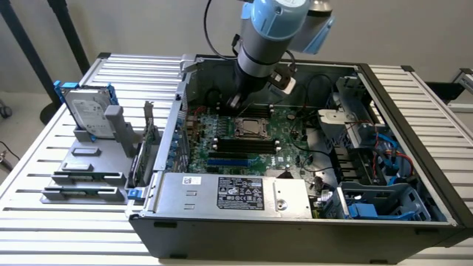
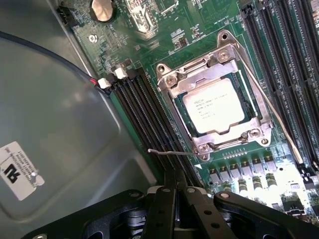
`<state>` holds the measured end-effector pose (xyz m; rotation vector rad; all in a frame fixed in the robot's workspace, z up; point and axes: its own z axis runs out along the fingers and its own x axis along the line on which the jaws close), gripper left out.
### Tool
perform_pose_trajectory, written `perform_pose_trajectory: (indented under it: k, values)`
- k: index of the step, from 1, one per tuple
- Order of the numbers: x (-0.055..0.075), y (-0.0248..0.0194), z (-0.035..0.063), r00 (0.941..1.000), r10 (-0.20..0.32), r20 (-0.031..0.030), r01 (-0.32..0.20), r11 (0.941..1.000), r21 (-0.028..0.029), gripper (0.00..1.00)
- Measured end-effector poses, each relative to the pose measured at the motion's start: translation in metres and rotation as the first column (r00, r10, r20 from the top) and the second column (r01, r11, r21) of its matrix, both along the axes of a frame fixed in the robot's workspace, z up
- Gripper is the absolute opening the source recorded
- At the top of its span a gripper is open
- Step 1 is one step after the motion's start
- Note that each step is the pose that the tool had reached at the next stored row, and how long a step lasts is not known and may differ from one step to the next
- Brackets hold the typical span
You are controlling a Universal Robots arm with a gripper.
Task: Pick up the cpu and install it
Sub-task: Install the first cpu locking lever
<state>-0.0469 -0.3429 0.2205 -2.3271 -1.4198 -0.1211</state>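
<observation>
The cpu (image 1: 250, 127) is a small silvery square lying in its socket on the green motherboard (image 1: 221, 158) inside the open computer case (image 1: 296, 221). In the wrist view the cpu (image 2: 214, 105) sits flat under the metal socket frame (image 2: 172, 82), printed side up. My gripper (image 1: 235, 103) hangs over the board just behind the socket, on the exterior view's left of it. Its dark fingers (image 2: 164, 199) are pressed together with nothing between them, so the gripper (image 2: 174, 177) is shut and empty. Its tips are close to the thin wire end of the socket lever (image 2: 169, 152).
A silver hard drive with blue rails (image 1: 88, 113) stands on a grey holder with small grey blocks (image 1: 85, 149) at the exterior view's left, outside the case. Black memory slots (image 2: 144, 107) flank the socket. A power supply (image 1: 236, 191) lies at the front; cables and drive bays (image 1: 384, 160) fill the right.
</observation>
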Motion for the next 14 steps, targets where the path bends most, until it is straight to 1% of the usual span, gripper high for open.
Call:
perform_pose_trajectory:
  k: [4,5,6,7,9,11,12,14]
  values:
    - [-0.002,0.0000,-0.0071,1.0000,0.000,0.0000,0.000,1.0000,-0.0026,0.11]
    - [-0.002,0.0000,-0.0081,1.0000,0.000,0.0002,0.000,1.0000,-0.0054,0.11]
    - [-0.003,0.0000,-0.0086,1.0000,0.000,0.0010,0.000,0.9999,-0.0102,0.11]
    - [-0.003,0.0000,-0.0090,1.0000,0.000,0.0029,0.000,0.9999,-0.0163,0.11]
    - [-0.003,0.0000,-0.0100,1.0000,0.000,0.0087,0.000,0.9996,-0.0269,0.11]
    - [-0.003,0.0000,-0.0113,0.9999,0.000,0.0146,0.000,0.9994,-0.0351,0.11]
    - [-0.003,0.0000,-0.0120,0.9999,0.000,0.0172,0.000,0.9993,-0.0365,0.11]
    - [-0.003,0.0000,-0.0133,0.9998,0.000,0.0195,0.000,0.9993,-0.0371,0.11]
